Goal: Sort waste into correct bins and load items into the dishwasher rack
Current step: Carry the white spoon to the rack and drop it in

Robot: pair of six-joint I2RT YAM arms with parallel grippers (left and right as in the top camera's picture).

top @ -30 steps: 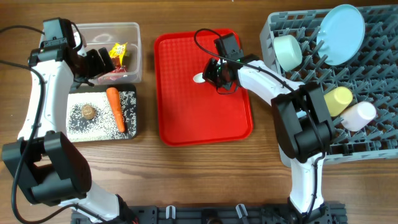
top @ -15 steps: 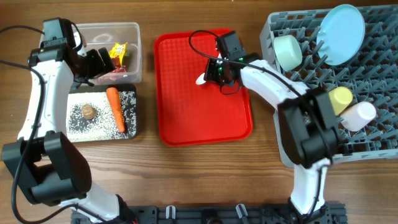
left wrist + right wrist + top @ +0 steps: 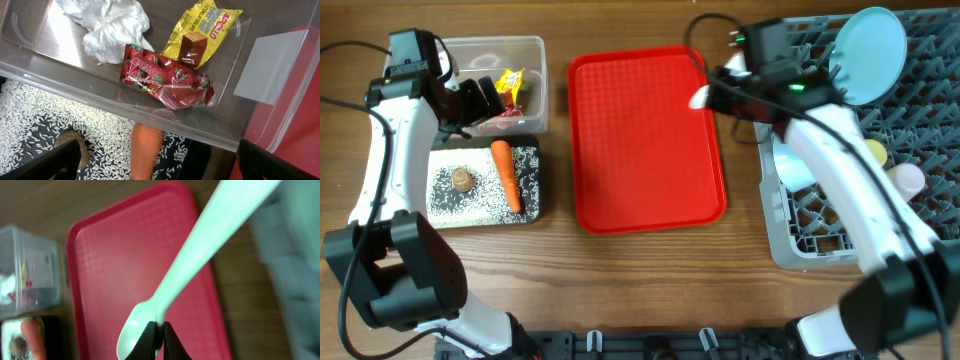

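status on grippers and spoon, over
Right gripper shut on spoon, at red tray's right edge, short of rack. Left gripper open, empty, over clear tub. No obstacle seen between spoon and rack.

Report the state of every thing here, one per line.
Left gripper: open, empty.
Right gripper: shut on white spoon, aloft.
Red tray: bare.
Clear tub: holds tissue, yellow wrapper, red wrapper.
Black tray: holds carrot, rice, brown lump.
Dishwasher rack: partly loaded, plate standing.

right tool (image 3: 159,331) + white spoon (image 3: 200,255) | lifted off red tray (image 3: 645,150) | now near dishwasher rack (image 3: 810,225)
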